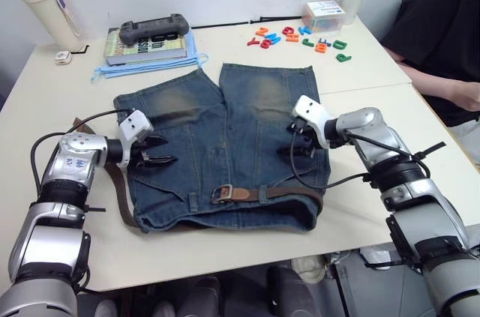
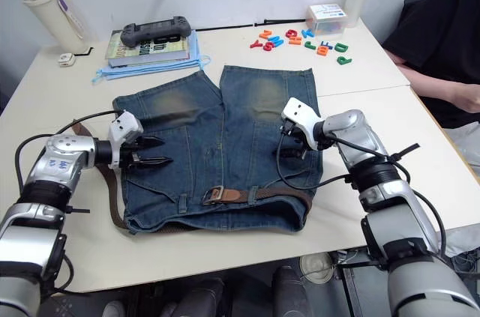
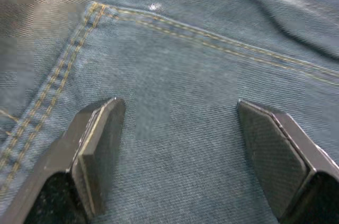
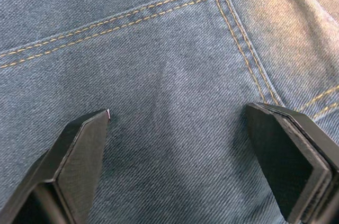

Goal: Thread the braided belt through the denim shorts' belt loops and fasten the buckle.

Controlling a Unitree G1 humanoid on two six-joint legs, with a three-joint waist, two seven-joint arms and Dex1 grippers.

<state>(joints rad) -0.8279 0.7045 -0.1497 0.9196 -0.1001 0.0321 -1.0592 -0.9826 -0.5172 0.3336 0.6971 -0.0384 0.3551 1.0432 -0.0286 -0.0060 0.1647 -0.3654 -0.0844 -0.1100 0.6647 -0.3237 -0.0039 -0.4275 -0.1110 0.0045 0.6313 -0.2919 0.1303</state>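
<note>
The denim shorts (image 1: 225, 145) are laid flat on the table (image 1: 360, 70). The braided belt (image 1: 281, 192) is seen run along the waistband, and the buckle (image 1: 223, 195) appears fastened at centre; the task is judged largely complete. The left gripper (image 1: 159, 150) and right gripper (image 1: 295, 140) are both spread, hovering over denim, holding nothing.

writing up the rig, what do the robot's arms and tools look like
Both arms are silver-grey metal segments with black joints and thin black cables looping alongside. Each wrist carries a white housing. The left tool and right tool each have two black fingers with flat, finely textured pads.
</note>
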